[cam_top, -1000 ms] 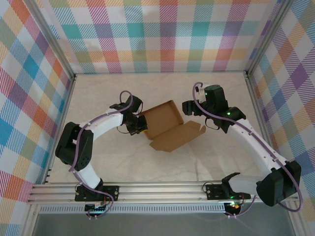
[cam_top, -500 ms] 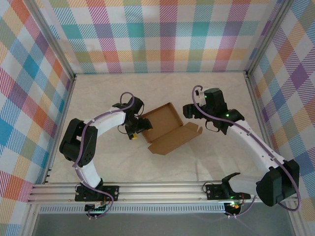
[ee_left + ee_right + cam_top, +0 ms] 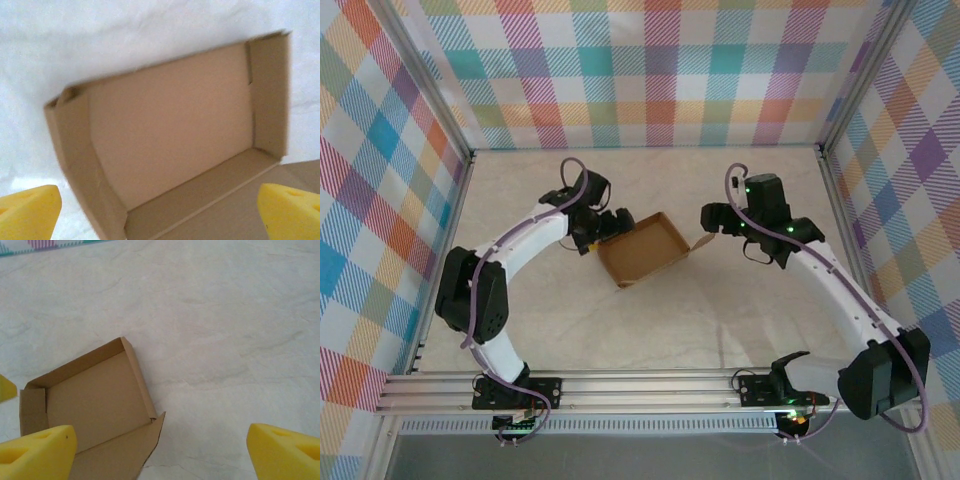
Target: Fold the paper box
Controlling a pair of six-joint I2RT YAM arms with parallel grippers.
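The paper box [image 3: 642, 250] is a brown cardboard tray lying open-side up in the middle of the table, with a flap sticking out at its right corner. My left gripper [image 3: 610, 228] hovers at its back-left edge, open. In the left wrist view the box [image 3: 170, 135] spreads between the yellow fingertips [image 3: 27, 212], and the left gripper [image 3: 160, 217] holds nothing. My right gripper [image 3: 712, 218] is open just right of the box, apart from it. In the right wrist view the box [image 3: 90, 400] lies lower left of the open right gripper [image 3: 160, 452].
The pale marbled table [image 3: 720, 320] is walled by plaid panels on three sides, with metal frame posts at the corners. An aluminium rail [image 3: 620, 385] carrying both arm bases runs along the near edge.
My left gripper has opened and let go of the box, moving toward the back. The lid that lay flat at the front right no longer does; the box sits more compact in about the same place.
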